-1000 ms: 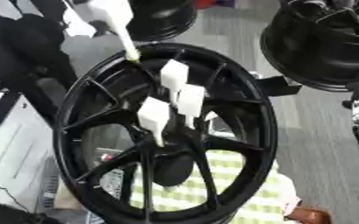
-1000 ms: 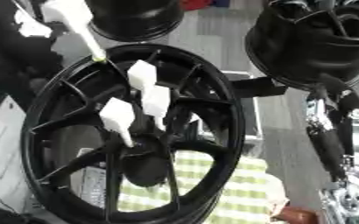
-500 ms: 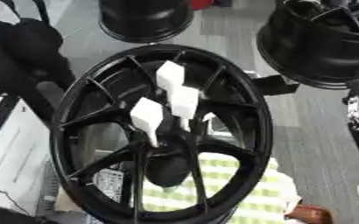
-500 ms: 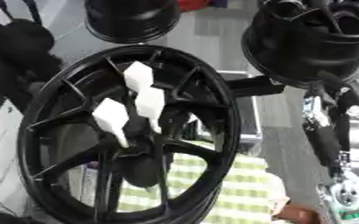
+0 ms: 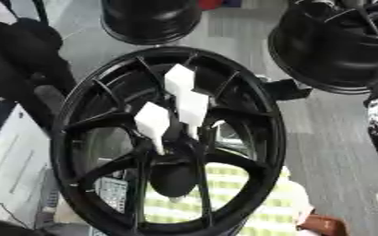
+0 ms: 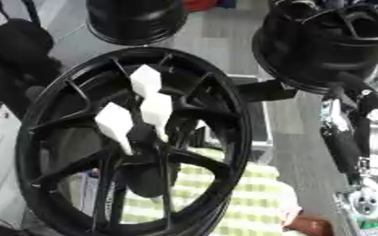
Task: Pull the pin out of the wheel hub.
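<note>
Pins: you have three white, blocky, faceted pins with tapered lower ends standing in the hub area; one (image 5: pixel 179 79) upper, one (image 5: pixel 194 107) middle, one (image 5: pixel 153 122) lower left, all close together.
Wheel hub: your large glossy black multi-spoke wheel hub (image 5: pixel 249 120) fills the middle of the view, spokes thin and converging on a dark centre just below the pins.
Under the wheel: a soft cloth with green and pale checks (image 5: pixel 249 203) shows through the spokes at the lower right.
Left side: a pale flat box or panel (image 5: pixel 11 161) lies just beside the rim.
Other wheels: a second black rim (image 6: pixel 329 41) sits at your upper right, a black round drum-like one (image 5: pixel 150 20) at the top.
Right arm: your black and silver right arm (image 6: pixel 350 138) hangs along the right edge of the right eye view; I cannot tell how the hand's fingers stand.
Left hand: it shows in neither view.
</note>
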You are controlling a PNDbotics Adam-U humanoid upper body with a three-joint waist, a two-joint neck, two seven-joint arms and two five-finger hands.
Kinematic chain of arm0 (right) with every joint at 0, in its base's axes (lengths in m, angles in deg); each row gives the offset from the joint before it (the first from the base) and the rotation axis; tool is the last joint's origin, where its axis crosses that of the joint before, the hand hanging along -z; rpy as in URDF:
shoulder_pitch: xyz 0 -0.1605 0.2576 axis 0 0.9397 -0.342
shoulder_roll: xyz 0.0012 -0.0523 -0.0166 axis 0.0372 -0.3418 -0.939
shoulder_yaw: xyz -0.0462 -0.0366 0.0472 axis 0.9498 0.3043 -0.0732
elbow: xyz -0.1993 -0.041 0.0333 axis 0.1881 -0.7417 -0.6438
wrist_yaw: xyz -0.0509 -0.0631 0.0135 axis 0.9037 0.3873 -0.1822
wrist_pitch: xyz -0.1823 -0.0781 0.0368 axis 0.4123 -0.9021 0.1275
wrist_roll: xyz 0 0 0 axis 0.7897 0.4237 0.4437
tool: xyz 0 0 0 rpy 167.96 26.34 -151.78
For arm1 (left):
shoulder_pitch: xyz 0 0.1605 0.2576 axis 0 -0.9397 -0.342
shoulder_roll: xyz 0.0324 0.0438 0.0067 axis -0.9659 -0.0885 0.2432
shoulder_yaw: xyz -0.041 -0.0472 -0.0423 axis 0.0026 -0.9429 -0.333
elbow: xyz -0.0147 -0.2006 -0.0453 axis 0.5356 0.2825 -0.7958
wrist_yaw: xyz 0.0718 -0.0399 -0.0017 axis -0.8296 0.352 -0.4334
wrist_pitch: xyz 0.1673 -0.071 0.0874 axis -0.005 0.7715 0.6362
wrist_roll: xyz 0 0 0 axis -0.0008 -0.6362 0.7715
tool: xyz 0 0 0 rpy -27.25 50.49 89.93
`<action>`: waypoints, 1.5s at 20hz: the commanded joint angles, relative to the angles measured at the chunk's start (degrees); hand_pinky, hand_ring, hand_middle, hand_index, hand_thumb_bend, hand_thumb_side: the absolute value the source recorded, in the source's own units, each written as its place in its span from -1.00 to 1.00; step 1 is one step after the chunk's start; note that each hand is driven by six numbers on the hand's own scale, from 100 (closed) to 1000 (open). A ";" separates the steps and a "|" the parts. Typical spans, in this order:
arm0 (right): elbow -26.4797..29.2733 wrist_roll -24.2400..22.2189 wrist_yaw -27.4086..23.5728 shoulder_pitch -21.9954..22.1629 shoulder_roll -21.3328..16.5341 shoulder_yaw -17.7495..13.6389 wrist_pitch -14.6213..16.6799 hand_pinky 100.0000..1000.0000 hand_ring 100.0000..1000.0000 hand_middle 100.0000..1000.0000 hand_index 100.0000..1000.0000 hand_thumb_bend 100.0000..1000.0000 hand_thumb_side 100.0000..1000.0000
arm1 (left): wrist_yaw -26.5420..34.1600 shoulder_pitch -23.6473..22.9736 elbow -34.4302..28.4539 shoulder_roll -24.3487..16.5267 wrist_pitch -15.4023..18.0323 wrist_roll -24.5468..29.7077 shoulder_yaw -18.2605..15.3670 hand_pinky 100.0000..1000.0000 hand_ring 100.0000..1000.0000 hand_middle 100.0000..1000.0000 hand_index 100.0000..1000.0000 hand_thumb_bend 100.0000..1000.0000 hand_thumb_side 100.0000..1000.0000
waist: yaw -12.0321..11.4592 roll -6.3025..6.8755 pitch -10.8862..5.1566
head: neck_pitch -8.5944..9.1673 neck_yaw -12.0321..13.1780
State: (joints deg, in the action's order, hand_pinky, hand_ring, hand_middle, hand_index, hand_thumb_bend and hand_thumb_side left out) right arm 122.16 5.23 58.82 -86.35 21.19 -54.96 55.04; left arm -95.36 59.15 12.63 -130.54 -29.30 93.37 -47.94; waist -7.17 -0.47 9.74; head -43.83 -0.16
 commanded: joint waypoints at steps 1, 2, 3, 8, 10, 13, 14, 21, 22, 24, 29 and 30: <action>0.72 0.12 0.09 -0.46 -1.00 -0.45 0.11 0.37 0.68 0.27 0.60 -1.00 0.21 | -2.19 0.26 0.96 -2.70 -0.20 3.81 -0.41 0.80 0.72 0.68 0.78 -0.82 -0.67 | 0.03 0.20 -0.69 | -0.29 0.16; 0.72 0.12 0.08 -0.45 -0.98 -0.45 0.11 0.37 0.68 0.27 0.60 -1.00 0.21 | -2.77 0.19 1.04 -2.61 -0.12 4.73 -0.49 0.82 0.74 0.70 0.80 -0.68 -0.45 | 0.03 0.18 -0.68 | -0.29 0.14; 0.72 0.13 0.05 -0.44 -0.95 -0.45 0.12 0.37 0.68 0.27 0.60 -1.00 0.21 | -3.47 0.15 1.09 -2.55 -0.10 5.21 -0.58 0.81 0.74 0.70 0.80 -0.65 -0.44 | 0.04 0.16 -0.69 | -0.29 0.15; 0.72 0.12 -0.05 -0.47 -0.89 -0.46 0.15 0.37 0.68 0.27 0.60 -1.00 0.22 | -5.17 0.21 1.19 -2.14 0.00 5.62 -0.74 0.74 0.68 0.64 0.77 -0.79 -0.41 | -0.01 0.12 -0.76 | -0.29 0.21; 0.72 0.08 -0.11 -0.48 -0.87 -0.42 0.14 0.37 0.68 0.27 0.60 -1.00 0.22 | -4.70 0.23 1.17 -1.97 0.06 5.44 -0.82 0.73 0.66 0.63 0.76 -0.90 -0.43 | -0.04 0.13 -0.78 | -0.29 0.20; 0.72 0.08 -0.20 -0.48 -0.84 -0.42 0.10 0.37 0.68 0.27 0.60 -1.00 0.22 | -4.06 0.18 0.91 -1.97 0.00 5.15 -0.83 0.69 0.62 0.60 0.74 -1.00 -0.57 | -0.07 0.14 -0.80 | -0.29 0.16; 0.72 0.08 -0.23 -0.47 -0.84 -0.42 0.07 0.37 0.68 0.27 0.60 -1.00 0.22 | -3.91 0.20 0.79 -1.94 -0.08 4.84 -0.86 0.67 0.60 0.57 0.71 -1.00 -0.61 | -0.07 0.14 -0.81 | -0.29 0.14; 0.72 0.02 -0.29 -0.44 -0.87 -0.44 0.16 0.37 0.68 0.27 0.60 -1.00 0.22 | 5.13 -0.81 -7.80 -0.75 -1.38 -8.23 -2.16 0.50 0.35 0.36 0.56 -1.00 -0.26 | -0.37 -0.15 -0.99 | -0.29 -0.01; 0.72 0.01 -0.27 -0.46 -0.90 -0.47 0.24 0.37 0.68 0.27 0.60 -1.00 0.22 | 8.64 -1.72 -10.67 -0.32 -1.70 -11.68 -2.39 0.50 0.34 0.36 0.57 -1.00 -0.20 | -0.43 -0.21 -1.00 | -0.29 -0.02; 0.72 -0.03 -0.24 -0.51 -1.02 -0.48 0.37 0.37 0.68 0.27 0.60 -1.00 0.22 | 17.01 -4.07 -17.63 1.23 -2.02 -18.37 -2.71 0.50 0.33 0.35 0.57 -1.00 -0.13 | -0.50 -0.34 -1.00 | -0.29 0.03; 0.72 -0.27 -0.41 -1.03 -1.26 -0.34 0.79 0.38 0.68 0.27 0.59 -1.00 0.21 | 33.98 -11.53 -38.39 11.76 -2.69 -32.35 -4.12 0.50 0.31 0.33 0.59 -1.00 0.07 | -0.49 -1.03 -0.96 | -0.29 -0.05; 0.72 -0.29 -0.40 -1.14 -1.28 -0.36 0.95 0.38 0.68 0.27 0.59 -1.00 0.21 | 35.33 -13.37 -42.54 14.44 -2.81 -34.07 -4.54 0.50 0.32 0.33 0.60 -1.00 0.10 | -0.49 -1.22 -0.90 | -0.29 -0.14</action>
State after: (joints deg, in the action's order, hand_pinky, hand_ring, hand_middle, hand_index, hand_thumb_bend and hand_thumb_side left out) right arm 122.16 4.95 58.73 -86.93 21.16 -54.96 55.64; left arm -63.08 45.42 -24.68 -117.33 -31.88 62.06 -51.12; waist -7.69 -1.92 9.54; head -43.83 -0.21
